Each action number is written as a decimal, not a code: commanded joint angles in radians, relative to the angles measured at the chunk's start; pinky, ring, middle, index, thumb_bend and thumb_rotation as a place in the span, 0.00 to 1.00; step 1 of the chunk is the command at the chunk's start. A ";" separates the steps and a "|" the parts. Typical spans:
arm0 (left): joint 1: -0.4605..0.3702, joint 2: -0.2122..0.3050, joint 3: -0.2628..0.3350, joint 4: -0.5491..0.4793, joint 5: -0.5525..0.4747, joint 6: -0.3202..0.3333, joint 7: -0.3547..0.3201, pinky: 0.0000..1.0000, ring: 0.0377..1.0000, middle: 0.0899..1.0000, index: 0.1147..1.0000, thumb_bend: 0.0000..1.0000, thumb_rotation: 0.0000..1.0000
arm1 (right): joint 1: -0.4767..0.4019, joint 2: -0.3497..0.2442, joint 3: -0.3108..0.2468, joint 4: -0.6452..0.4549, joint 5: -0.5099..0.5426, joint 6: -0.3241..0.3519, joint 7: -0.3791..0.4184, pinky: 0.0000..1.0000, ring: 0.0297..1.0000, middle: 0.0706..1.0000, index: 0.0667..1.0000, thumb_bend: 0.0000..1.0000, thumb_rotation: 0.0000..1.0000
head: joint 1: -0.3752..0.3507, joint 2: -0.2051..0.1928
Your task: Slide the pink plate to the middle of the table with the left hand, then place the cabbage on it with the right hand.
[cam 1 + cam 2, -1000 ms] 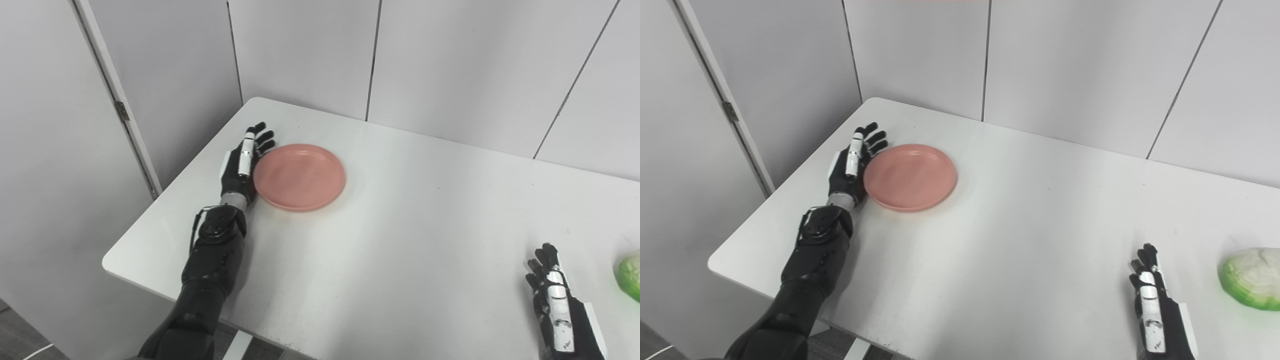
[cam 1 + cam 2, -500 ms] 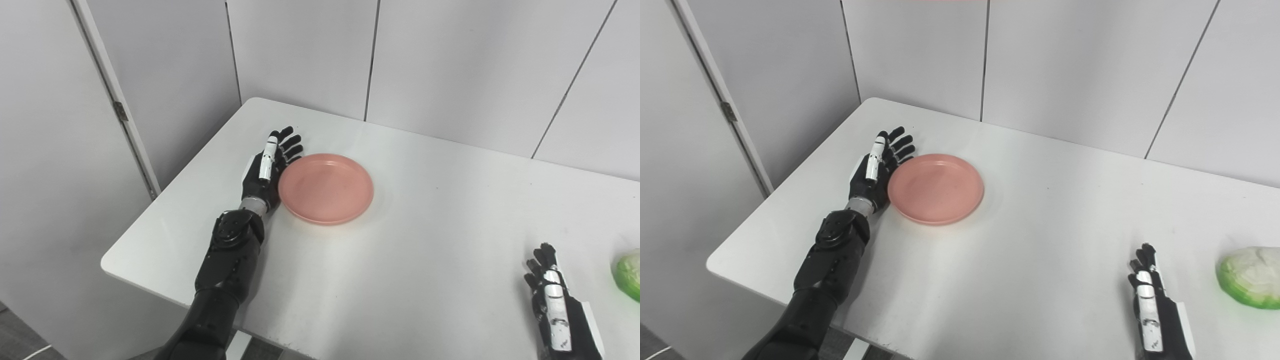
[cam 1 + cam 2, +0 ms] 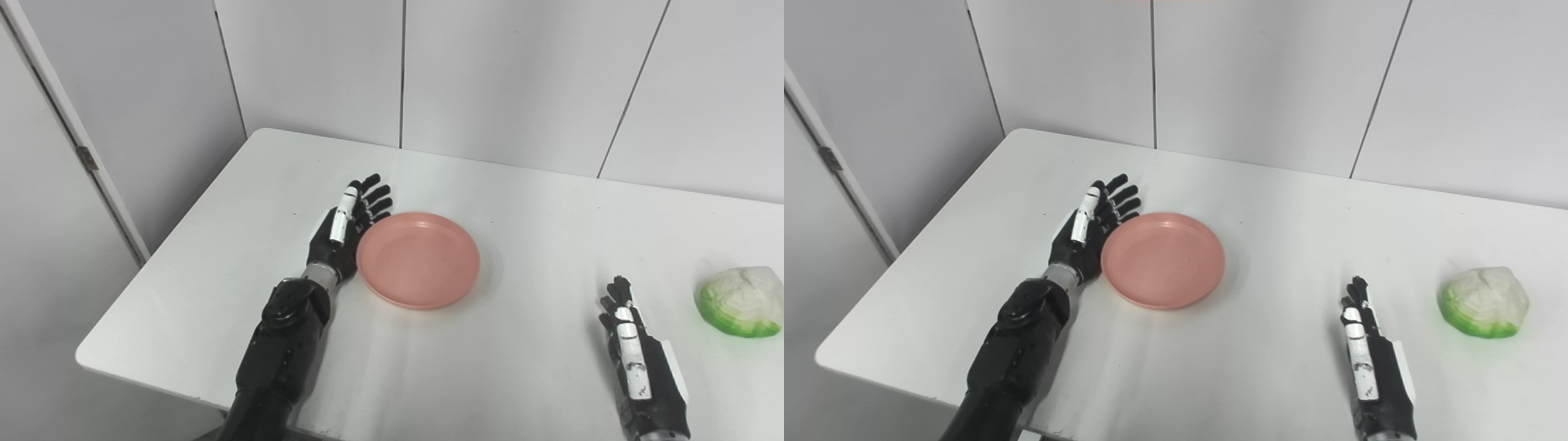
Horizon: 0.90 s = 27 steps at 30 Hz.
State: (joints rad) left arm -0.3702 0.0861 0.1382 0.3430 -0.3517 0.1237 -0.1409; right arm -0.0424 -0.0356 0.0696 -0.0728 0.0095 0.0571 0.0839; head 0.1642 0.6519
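A round pink plate [image 3: 418,260] lies flat on the white table [image 3: 520,367], a little left of its middle. My left hand [image 3: 347,229] is open with its fingers straight, standing on edge with its palm against the plate's left rim. The cabbage [image 3: 740,293], pale with a green base, rests on the table at the far right. My right hand [image 3: 637,361] is open and empty, fingers straight, low on the table to the left of the cabbage and apart from it. The same scene shows in the right eye view, with the plate [image 3: 1163,259] and the cabbage [image 3: 1483,301].
Grey wall panels [image 3: 502,73] stand right behind the table's far edge. A door frame with a hinge [image 3: 87,158] is at the left. The table's left corner [image 3: 82,358] and front edge are close to my left arm.
My left hand has pushed the pink plate to the right, toward the table's middle. The camera has swung right, so the cabbage is now in full view. My right hand has stayed in place.
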 commanded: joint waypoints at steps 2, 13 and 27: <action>0.037 -0.021 -0.019 0.006 -0.001 0.095 -0.002 0.91 0.89 0.89 0.87 0.31 1.00 | -0.006 0.021 0.013 0.006 -0.019 -0.029 -0.012 1.00 1.00 1.00 1.00 0.39 1.00 | -0.027 0.002; 0.027 -0.085 -0.047 0.036 -0.031 0.099 -0.057 0.93 0.90 0.90 0.89 0.32 1.00 | 0.001 0.061 0.039 0.003 -0.057 -0.016 -0.044 1.00 1.00 1.00 1.00 0.38 1.00 | -0.169 0.012; 0.038 -0.093 -0.039 0.026 -0.057 0.119 -0.089 0.93 0.92 0.92 0.90 0.34 1.00 | 0.000 0.070 0.050 0.022 -0.092 -0.044 -0.061 1.00 1.00 1.00 1.00 0.38 1.00 | -0.253 0.024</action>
State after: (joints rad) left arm -0.3705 -0.0159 0.0992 0.3406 -0.4163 0.1757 -0.2445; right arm -0.0405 0.0200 0.1085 -0.0562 -0.0840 0.0341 0.0235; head -0.0873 0.6765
